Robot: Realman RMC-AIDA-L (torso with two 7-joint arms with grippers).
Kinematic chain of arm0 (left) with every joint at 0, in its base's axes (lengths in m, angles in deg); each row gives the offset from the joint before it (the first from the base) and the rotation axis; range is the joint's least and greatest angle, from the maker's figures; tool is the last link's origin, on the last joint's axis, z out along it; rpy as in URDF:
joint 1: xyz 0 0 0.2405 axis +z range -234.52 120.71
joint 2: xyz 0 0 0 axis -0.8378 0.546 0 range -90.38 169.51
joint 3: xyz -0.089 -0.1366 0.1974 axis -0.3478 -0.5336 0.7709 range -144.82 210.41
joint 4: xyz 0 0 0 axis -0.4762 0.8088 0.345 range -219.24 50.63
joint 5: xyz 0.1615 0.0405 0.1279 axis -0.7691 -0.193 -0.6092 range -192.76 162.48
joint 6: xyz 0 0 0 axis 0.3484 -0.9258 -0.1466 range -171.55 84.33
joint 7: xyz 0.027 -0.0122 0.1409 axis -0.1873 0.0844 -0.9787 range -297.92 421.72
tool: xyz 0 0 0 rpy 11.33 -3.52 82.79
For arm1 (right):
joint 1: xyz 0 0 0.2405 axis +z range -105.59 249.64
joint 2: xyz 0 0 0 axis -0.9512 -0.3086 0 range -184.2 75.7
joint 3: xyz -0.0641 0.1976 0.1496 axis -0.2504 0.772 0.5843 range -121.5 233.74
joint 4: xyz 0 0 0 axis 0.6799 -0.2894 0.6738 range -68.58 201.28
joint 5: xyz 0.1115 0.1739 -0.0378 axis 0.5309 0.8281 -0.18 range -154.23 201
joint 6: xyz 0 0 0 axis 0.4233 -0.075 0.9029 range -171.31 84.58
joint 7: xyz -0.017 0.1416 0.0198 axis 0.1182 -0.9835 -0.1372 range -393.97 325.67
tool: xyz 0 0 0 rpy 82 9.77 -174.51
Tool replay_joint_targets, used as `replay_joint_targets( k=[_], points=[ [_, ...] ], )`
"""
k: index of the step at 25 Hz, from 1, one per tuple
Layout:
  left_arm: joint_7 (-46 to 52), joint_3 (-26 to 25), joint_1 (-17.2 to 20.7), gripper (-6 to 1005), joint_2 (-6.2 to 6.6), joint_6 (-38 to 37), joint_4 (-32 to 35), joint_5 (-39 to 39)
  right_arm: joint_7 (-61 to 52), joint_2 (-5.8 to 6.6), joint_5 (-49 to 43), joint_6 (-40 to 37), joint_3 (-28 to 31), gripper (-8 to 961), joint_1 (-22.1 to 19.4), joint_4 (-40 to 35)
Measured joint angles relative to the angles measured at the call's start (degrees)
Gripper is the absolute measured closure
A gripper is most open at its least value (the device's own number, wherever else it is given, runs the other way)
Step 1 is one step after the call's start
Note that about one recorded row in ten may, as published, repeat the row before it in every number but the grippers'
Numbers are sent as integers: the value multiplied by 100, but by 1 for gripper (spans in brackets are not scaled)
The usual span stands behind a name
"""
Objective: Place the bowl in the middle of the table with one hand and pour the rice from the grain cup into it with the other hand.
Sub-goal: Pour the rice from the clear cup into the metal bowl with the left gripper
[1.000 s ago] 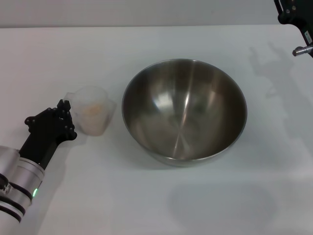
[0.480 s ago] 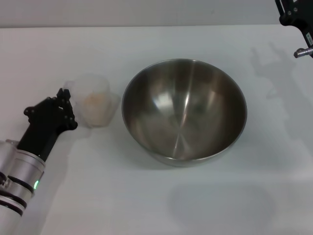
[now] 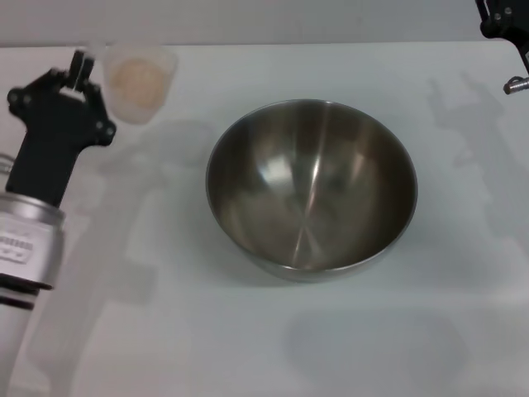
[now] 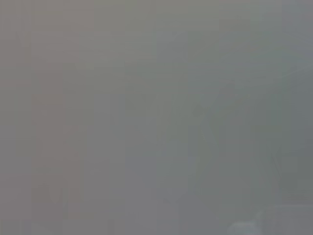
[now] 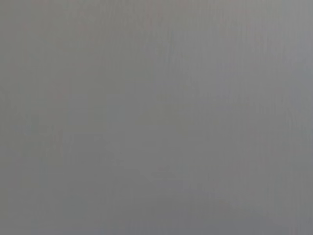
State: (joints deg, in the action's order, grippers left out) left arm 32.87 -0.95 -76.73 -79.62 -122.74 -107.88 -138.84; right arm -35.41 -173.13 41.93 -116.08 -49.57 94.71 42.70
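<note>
1. The bowl (image 3: 312, 188) sits upright on the white desk (image 3: 248, 347), roughly at its middle, its shiny steel inside showing no grains.
2. The left end effector (image 3: 81, 70) is at the far left of the scene, its black body rising from a silver wrist that comes in from the near left.
3. The grain cup (image 3: 138, 81) is just to the right of the left end effector, touching its fingertips, with its mouth facing up (upright or nearly so).
4. The left end effector appears clamped on the grain cup's left side; the cup's soft shadow lies on the desk nearer and to the right, apart from the cup, so the cup looks lifted off the surface.
5. The rice (image 3: 134, 79) fills the inside of the grain cup as a pale beige heap.
6. The grain cup is to the far left of the bowl, clearly apart from its rim.
7. The right end effector (image 3: 506, 33) is at the far right corner of the scene, well apart from the bowl; only part of it shows, and I cannot tell whether its fingers are apart or together.
8. Both wrist views are plain grey and show nothing usable.
</note>
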Motion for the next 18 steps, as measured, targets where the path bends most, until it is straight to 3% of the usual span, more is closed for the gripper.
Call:
replay_joint_targets(
  k=[1, 6, 8, 11, 18],
  points=[
    [-599, 62, -134, 981, 0, -160, 25, -97, 99, 1, 0, -24, 3, 440, -1, -10],
    [-1615, 86, -349, 981, 0, -185, 34, -605, 223, 4, 0, -26, 35, 440, -1, -42],
    [-1615, 86, -349, 981, 0, -185, 34, -605, 224, 5, 0, -26, 73, 440, -1, -43],
    [-2440, 158, -464, 981, 0, -124, 7, -1303, 235, 11, 0, -26, 145, 441, 5, -43],
    [-3729, 215, -549, 981, 0, 203, -125, -1745, 367, 24, 0, -26, 214, 440, 21, -62]
  ],
)
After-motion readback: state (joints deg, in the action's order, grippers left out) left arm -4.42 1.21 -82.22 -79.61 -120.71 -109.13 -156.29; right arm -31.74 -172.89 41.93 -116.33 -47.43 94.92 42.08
